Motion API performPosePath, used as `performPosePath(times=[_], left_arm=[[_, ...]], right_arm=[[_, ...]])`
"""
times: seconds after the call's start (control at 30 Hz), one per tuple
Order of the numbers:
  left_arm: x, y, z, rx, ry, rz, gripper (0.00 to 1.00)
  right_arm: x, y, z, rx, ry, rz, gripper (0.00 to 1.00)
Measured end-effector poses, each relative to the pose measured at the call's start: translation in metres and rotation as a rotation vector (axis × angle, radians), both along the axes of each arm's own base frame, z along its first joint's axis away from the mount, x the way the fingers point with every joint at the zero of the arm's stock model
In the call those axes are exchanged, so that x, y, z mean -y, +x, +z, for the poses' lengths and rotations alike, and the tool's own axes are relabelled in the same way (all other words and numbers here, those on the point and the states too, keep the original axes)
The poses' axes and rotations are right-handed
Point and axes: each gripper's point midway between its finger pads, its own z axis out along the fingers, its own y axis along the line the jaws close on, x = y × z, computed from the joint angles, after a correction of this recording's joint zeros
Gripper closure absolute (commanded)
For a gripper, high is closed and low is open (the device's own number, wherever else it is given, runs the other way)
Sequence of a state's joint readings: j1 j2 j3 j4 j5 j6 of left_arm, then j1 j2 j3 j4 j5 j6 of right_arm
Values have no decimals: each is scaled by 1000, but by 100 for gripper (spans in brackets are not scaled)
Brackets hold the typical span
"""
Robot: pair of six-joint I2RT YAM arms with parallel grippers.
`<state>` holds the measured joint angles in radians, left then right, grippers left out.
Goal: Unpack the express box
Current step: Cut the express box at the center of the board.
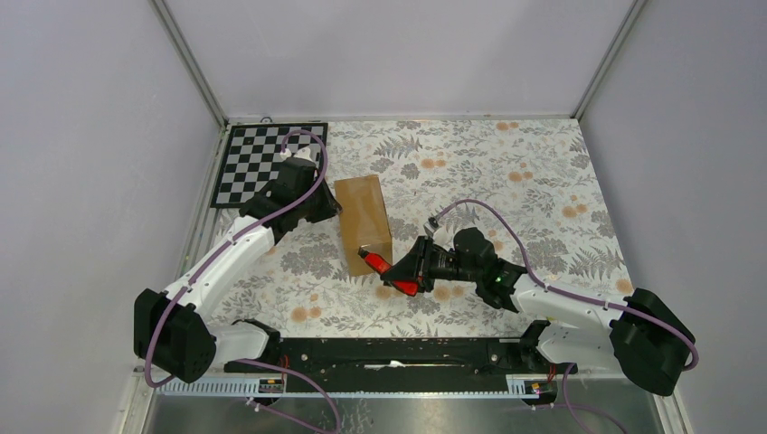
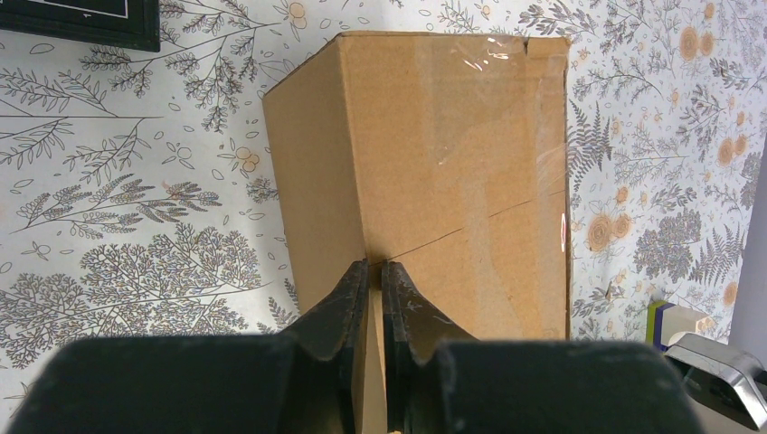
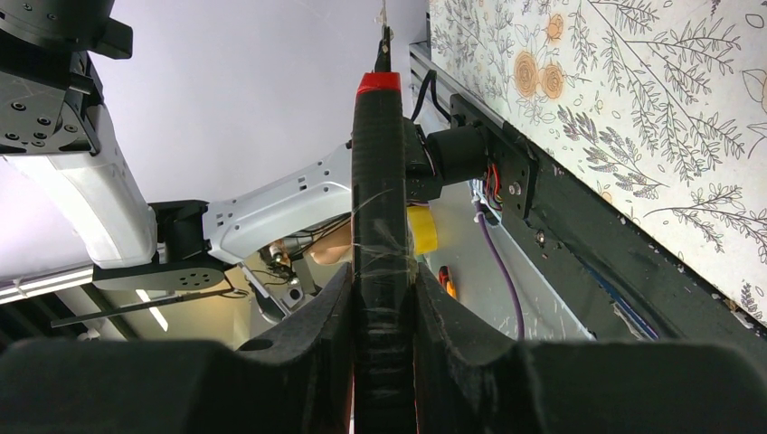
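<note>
The express box (image 1: 364,220) is a plain brown taped carton lying on the floral table, its long side running away from the arms. My left gripper (image 1: 324,207) is shut, its tips resting against the box's upper left edge (image 2: 434,163); in the left wrist view that gripper (image 2: 375,267) shows only a thin slit between its fingers. My right gripper (image 1: 404,271) is shut on a red and black cutter, whose front tip sits at the box's near end. In the right wrist view the cutter (image 3: 378,154) stands clamped between the fingers of the gripper (image 3: 382,289); the box is out of that view.
A black-and-white checkerboard (image 1: 256,165) lies at the far left corner, just behind the left arm. Grey enclosure walls close in the table on three sides. A black rail (image 1: 389,351) runs along the near edge between the arm bases.
</note>
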<state>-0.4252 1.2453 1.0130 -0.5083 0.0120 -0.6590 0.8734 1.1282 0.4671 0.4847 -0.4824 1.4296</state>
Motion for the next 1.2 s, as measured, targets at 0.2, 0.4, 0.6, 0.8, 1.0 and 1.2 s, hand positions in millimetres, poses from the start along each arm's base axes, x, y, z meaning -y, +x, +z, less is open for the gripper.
performPosePath(times=[0.2, 0.4, 0.6, 0.8, 1.0, 1.2], left_arm=[[0, 0, 0, 0, 0, 0, 92], [0, 0, 0, 0, 0, 0, 92], [1, 0, 0, 2, 2, -2, 92], [1, 1, -1, 3, 8, -4, 92], [1, 3, -1, 8, 7, -3, 92], [0, 4, -1, 6, 2, -3, 92]], right_arm=[[0, 1, 0, -5, 12, -9, 100], [1, 2, -1, -25, 42, -37, 100], [7, 3, -1, -45, 57, -77, 100], [15, 4, 1, -52, 61, -121, 100], [16, 6, 0, -53, 59, -142, 100], [17, 7, 0, -54, 58, -149, 100]])
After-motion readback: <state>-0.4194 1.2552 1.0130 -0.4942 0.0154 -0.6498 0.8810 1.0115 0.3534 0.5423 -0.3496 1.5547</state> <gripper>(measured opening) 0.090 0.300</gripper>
